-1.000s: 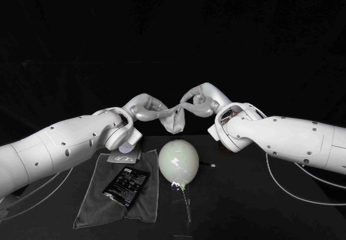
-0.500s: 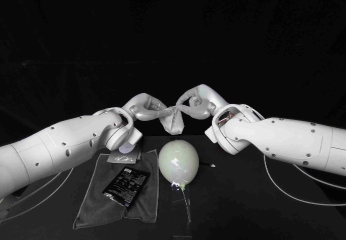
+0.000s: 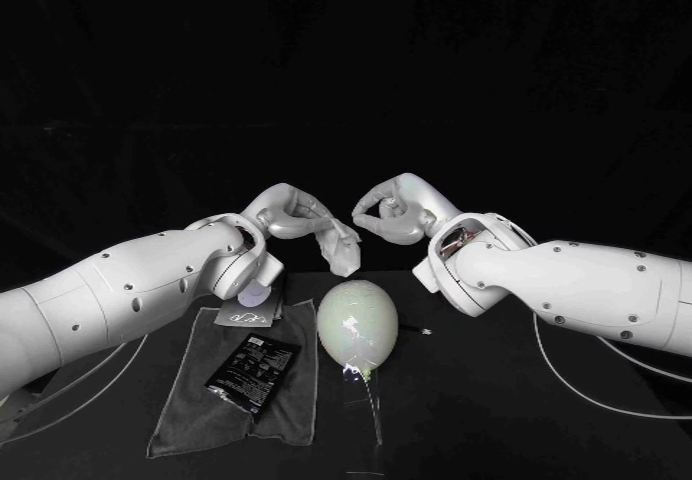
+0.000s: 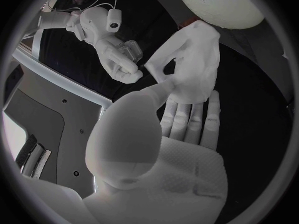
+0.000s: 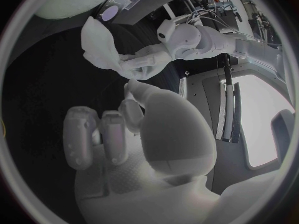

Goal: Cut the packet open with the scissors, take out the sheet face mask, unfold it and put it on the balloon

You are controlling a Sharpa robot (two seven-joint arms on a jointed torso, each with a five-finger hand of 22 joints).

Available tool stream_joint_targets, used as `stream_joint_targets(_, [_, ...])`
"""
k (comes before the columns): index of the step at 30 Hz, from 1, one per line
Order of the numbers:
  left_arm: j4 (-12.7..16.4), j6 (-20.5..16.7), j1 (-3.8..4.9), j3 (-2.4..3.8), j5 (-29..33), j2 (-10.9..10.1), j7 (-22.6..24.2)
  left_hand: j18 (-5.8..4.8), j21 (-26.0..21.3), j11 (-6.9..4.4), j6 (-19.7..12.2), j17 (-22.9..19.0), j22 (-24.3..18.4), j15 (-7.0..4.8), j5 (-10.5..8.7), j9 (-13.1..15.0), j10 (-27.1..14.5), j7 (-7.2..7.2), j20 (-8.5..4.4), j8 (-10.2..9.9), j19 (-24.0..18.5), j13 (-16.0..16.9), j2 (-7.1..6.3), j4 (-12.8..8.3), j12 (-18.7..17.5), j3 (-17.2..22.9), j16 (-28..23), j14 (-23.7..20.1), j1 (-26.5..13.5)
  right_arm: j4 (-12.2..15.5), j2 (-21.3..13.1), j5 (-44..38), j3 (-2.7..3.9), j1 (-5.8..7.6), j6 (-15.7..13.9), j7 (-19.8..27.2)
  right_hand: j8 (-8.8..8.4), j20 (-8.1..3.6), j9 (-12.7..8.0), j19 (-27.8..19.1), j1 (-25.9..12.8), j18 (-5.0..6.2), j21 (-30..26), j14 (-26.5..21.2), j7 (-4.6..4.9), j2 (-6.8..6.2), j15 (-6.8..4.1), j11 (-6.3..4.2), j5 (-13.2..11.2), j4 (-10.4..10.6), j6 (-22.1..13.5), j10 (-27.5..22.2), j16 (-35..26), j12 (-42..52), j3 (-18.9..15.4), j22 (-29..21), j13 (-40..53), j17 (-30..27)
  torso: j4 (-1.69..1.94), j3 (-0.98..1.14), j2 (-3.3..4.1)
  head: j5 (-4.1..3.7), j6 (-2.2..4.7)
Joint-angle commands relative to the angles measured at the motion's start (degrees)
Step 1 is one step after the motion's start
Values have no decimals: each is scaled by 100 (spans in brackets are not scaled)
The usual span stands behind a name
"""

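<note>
the folded white sheet face mask (image 3: 343, 252) hangs in the air over the far end of the pale balloon (image 3: 358, 325), pinched at its upper edge by the left hand (image 3: 299, 218). the right hand (image 3: 392, 208) is near it but apart from the mask, fingers curled in on nothing. the black packet (image 3: 251, 372) lies on a grey cloth (image 3: 296, 410) beside the balloon.

I see a white sheet mask (image 3: 343, 252) in my silver left robot hand (image 3: 296, 222); below it a pale greenish-white balloon (image 3: 358, 322), a black packet (image 3: 251, 370) with white print, grey cloth (image 3: 188, 410), black table (image 3: 490, 400).
</note>
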Motion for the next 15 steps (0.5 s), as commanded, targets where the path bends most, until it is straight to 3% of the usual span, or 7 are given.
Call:
stream_joint_targets(1, [-4, -234, 5, 5, -7, -1, -15, 110, 88, -79, -72, 60, 33, -44, 22, 123, 252, -22, -6, -16, 106, 66, 54, -58, 125, 50, 139, 195, 42, 37, -20, -22, 5, 2, 119, 19, 116, -11, 288, 312, -18, -59, 3, 555, 0, 40, -58, -243, 13, -13, 28, 369, 40, 17, 33, 1313, 77, 1352, -1, -1, -4, 0, 0])
stream_joint_targets(15, [69, -297, 6, 5, 93, 21, 17, 244, 414, -248, -11, 320, 211, -231, 21, 122, 593, -118, -56, -61, 366, 283, 111, -171, 593, -20, 649, 585, -92, -149, 152, 132, -16, 0, 162, 16, 120, -10, 291, 277, -34, -42, -73, 541, 5, 39, -56, -239, 13, -15, 9, 345, -2, -46, 50, 1290, 38, 1304, 5, 0, 4, 9, 2])
